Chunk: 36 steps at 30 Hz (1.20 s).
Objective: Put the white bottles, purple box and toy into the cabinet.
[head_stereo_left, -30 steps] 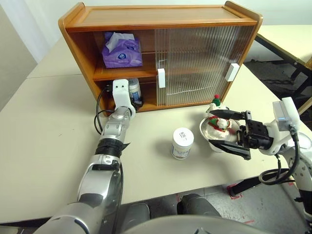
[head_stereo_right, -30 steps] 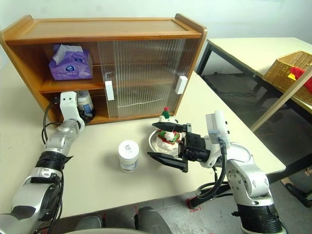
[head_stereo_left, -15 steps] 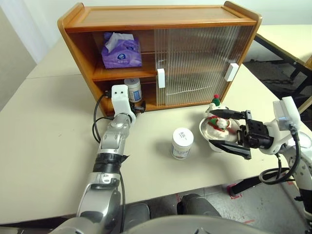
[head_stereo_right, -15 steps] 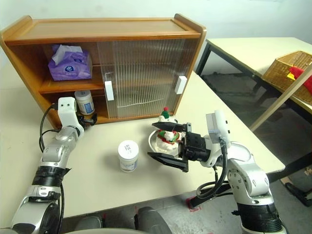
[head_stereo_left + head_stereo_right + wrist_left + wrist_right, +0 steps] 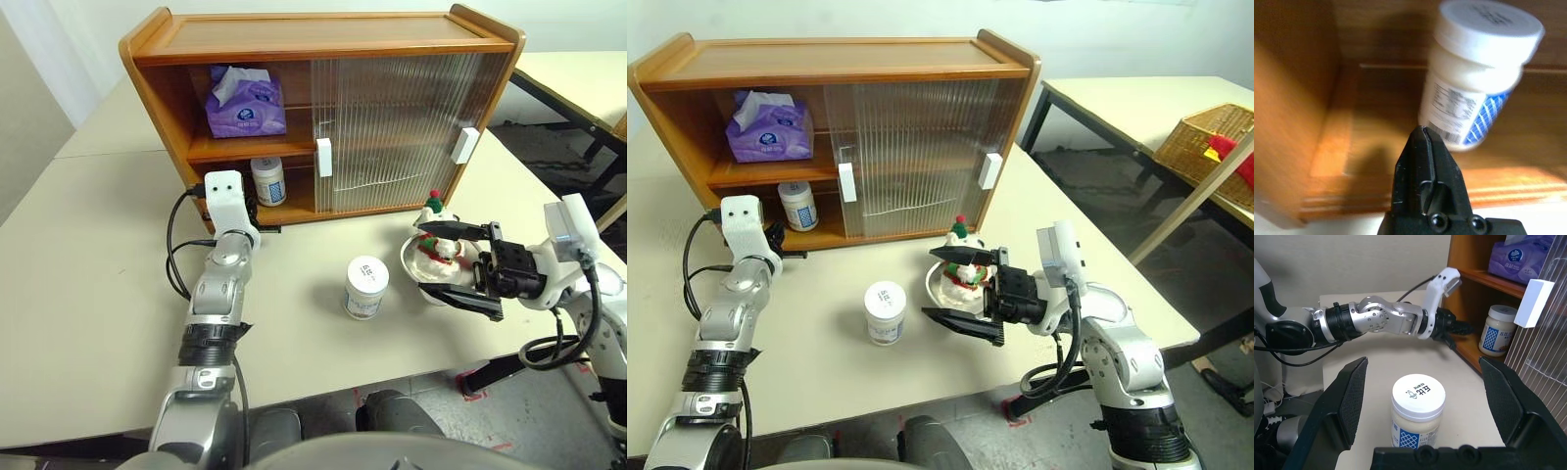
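The cabinet stands at the back of the table with its left bay uncovered. The purple box lies on its upper shelf and one white bottle stands upright on the lower shelf. My left gripper is shut and empty just outside that bay, a short way from the bottle. The other white bottle stands on the table in front. The toy sits in a white dish at the right. My right gripper hangs open over the dish, pointing at the table bottle, holding nothing.
The white dish rests near the table's right front. Two ribbed sliding doors with white handles cover the cabinet's middle and right. A second table with a wicker basket stands beyond a gap to the right.
My left gripper left the white bottle standing on the lower shelf, drew back out of the cabinet and shut. The right arm has not moved.
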Motion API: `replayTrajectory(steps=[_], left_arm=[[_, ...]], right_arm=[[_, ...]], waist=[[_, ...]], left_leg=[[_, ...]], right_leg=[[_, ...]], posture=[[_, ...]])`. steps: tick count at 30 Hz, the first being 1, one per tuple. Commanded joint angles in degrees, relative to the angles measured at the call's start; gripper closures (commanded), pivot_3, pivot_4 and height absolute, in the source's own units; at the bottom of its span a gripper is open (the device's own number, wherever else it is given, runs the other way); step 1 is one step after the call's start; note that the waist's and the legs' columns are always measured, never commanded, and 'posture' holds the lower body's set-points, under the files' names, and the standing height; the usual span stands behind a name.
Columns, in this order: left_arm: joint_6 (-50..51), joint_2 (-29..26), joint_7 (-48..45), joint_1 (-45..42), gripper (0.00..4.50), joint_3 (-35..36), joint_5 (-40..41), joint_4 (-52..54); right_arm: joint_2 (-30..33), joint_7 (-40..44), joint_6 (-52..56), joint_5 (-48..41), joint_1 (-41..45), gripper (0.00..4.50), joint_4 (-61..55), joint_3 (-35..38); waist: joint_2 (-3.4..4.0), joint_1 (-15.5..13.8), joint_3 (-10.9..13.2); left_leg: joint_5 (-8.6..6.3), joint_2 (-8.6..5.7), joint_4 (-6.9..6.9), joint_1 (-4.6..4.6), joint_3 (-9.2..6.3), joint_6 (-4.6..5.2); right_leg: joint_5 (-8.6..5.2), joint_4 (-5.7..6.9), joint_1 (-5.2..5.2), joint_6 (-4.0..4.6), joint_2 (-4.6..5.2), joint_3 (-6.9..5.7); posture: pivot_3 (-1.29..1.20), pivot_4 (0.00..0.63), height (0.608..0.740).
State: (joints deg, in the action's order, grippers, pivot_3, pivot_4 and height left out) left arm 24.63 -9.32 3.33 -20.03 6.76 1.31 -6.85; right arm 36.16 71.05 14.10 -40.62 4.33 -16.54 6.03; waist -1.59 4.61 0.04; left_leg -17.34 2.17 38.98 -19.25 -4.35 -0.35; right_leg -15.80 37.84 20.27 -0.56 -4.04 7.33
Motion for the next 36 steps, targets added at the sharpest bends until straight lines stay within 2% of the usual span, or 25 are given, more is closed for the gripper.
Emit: replayTrajectory(steps=[1, 15, 26, 36], left_arm=[[-1.38, -0.63, 1.31, -2.04, 4.49, -0.38, -2.11, -3.47], [-10.14, -1.36, 5.00, -12.38, 4.49, -0.20, -4.01, -22.24], [-14.58, -2.04, 5.38, -16.54, 4.49, 0.04, -3.76, -30.64], [-17.65, -1.51, -0.70, -20.42, 4.49, -1.59, -3.13, -37.69]], right_arm=[[0.13, 0.14, -0.28, 0.28, 0.57, 0.00, 0.27, -0.06], [0.25, -0.79, -0.28, 0.37, -0.02, 0.00, -0.56, 0.31], [0.36, -1.60, -0.49, 0.38, -0.66, 0.00, -1.15, 0.54], [0.37, -1.94, -0.58, 0.41, -0.96, 0.00, -1.53, 0.48]], waist=[[0.00, -0.02, 0.00], [-0.02, 0.01, 0.01], [-0.02, 0.10, 0.03], [-0.11, 0.13, 0.15]], left_leg=[[0.00, 0.00, 0.00, 0.01, 0.00, 0.00], [0.00, 0.01, -0.04, 0.05, -0.01, 0.00], [0.03, -0.01, -0.04, 0.07, -0.01, 0.05], [0.27, -0.36, -0.06, 0.05, -0.25, 0.47]], right_leg=[[0.01, 0.00, 0.00, 0.03, 0.00, 0.00], [0.07, 0.00, -0.02, 0.12, 0.01, 0.03], [0.10, 0.00, -0.06, -0.08, 0.00, 0.01], [0.21, 0.00, -0.28, -0.01, 0.00, 0.10]], posture=[[-0.12, 0.011, 0.740], [-0.14, 0.010, 0.740], [-0.16, 0.008, 0.740], [-0.17, 0.007, 0.740]])
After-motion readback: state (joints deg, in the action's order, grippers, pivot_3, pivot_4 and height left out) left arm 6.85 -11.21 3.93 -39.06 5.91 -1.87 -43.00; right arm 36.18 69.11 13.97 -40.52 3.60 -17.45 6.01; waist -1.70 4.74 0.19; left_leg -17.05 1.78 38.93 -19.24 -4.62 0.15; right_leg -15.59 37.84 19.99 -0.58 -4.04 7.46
